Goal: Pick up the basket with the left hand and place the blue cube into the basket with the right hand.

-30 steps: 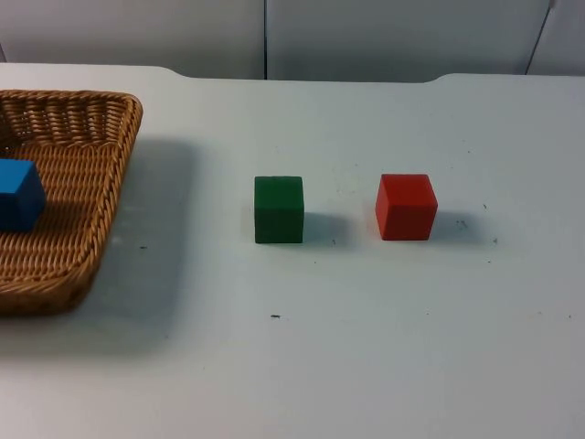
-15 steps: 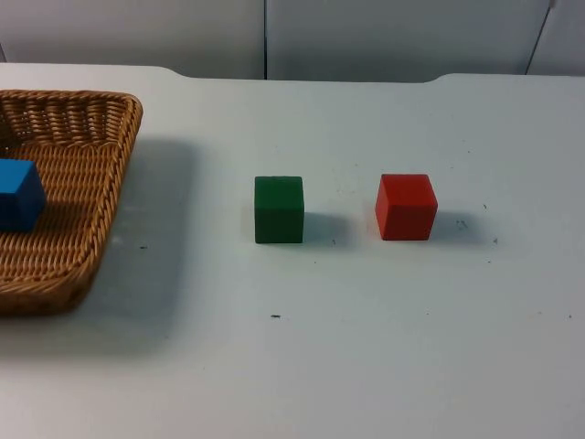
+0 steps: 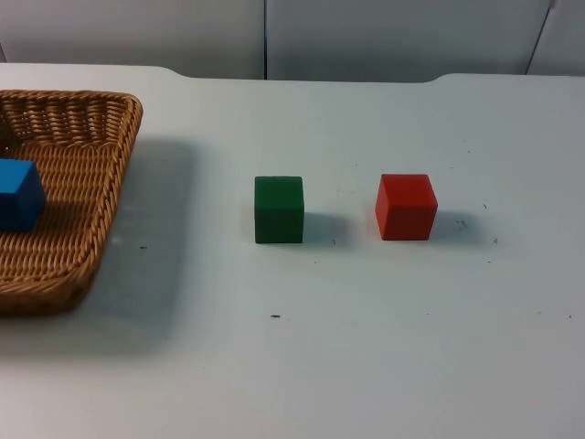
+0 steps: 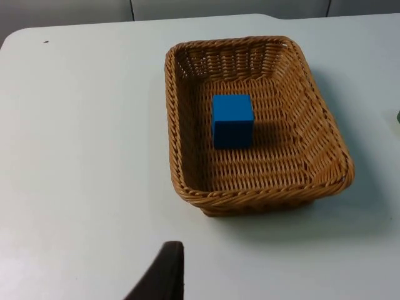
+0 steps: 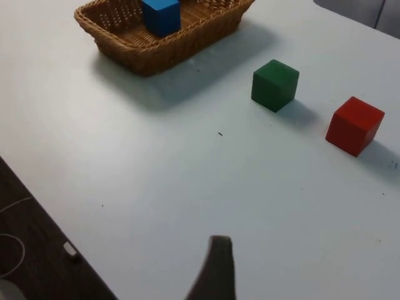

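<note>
The woven wicker basket (image 3: 91, 183) rests on the white table at the left, partly cut off by the top view's edge. The blue cube (image 3: 18, 194) lies inside it on the basket floor, near the middle (image 4: 232, 120). My left gripper (image 4: 164, 278) hangs above the table, back from the basket's (image 4: 262, 194) near rim, and nothing touches the basket. My right gripper (image 5: 215, 269) is over the table's front area, far from the basket (image 5: 156, 44) and the blue cube (image 5: 161, 15). Both arms wait.
A green cube (image 3: 279, 209) stands at the table's middle, and a red cube (image 3: 406, 207) stands a little to its right. Both also appear from the right wrist: the green cube (image 5: 275, 84) and the red cube (image 5: 354, 125). The grey partition wall (image 3: 366, 37) closes the far side.
</note>
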You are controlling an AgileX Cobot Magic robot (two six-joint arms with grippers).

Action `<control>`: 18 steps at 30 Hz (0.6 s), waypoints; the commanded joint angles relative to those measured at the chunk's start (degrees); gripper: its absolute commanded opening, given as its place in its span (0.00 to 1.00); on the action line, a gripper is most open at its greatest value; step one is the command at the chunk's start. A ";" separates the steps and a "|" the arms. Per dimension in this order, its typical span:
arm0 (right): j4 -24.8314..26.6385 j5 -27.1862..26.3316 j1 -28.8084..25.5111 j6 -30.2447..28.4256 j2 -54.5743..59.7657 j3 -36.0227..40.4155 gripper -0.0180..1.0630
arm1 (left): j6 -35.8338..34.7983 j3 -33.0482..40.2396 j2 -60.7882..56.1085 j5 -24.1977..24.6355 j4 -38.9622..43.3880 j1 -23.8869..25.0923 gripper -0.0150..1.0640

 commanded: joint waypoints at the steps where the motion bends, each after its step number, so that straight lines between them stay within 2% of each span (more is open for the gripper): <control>1: 0.80 -0.75 -0.17 -1.29 -0.15 0.55 0.69 | 0.04 0.12 -0.22 -0.65 -0.57 -0.27 0.96; 7: -0.32 -0.86 -0.17 0.50 -0.15 0.55 0.69 | 0.04 0.12 -0.22 -0.65 -0.57 -0.27 0.96; 18: -0.32 -0.86 -0.17 0.45 -0.15 0.55 0.70 | 0.04 0.12 -0.22 -0.65 -0.57 -0.27 0.96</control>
